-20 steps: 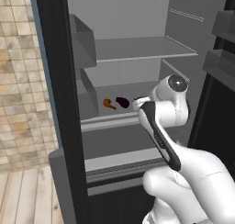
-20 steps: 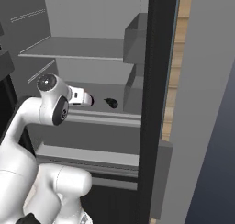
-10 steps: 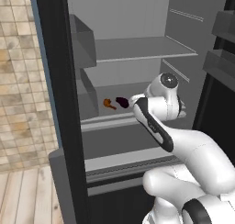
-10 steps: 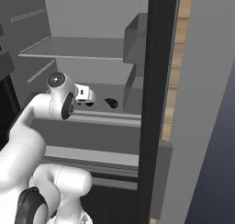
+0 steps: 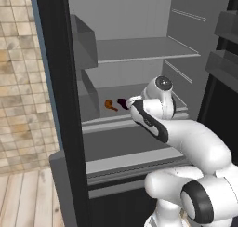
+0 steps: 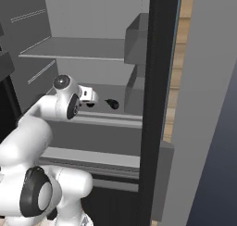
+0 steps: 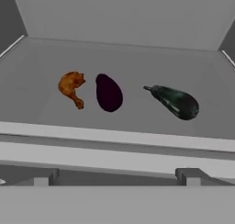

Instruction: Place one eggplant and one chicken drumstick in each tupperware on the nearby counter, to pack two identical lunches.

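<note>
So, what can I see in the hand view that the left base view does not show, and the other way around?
The hand view alone shows three foods laid out in a row on the fridge shelf: a chicken drumstick, a dark purple eggplant and a dark green eggplant, all apart. The left base view alone shows the white arm reaching into the open fridge, the upper shelf and the tiled wall. Both share the drumstick and the purple eggplant on the same shelf.

Drumstick [image 7: 71,87], two eggplants [image 7: 109,92] [image 7: 176,102] on shelf [image 7: 137,62]
</note>
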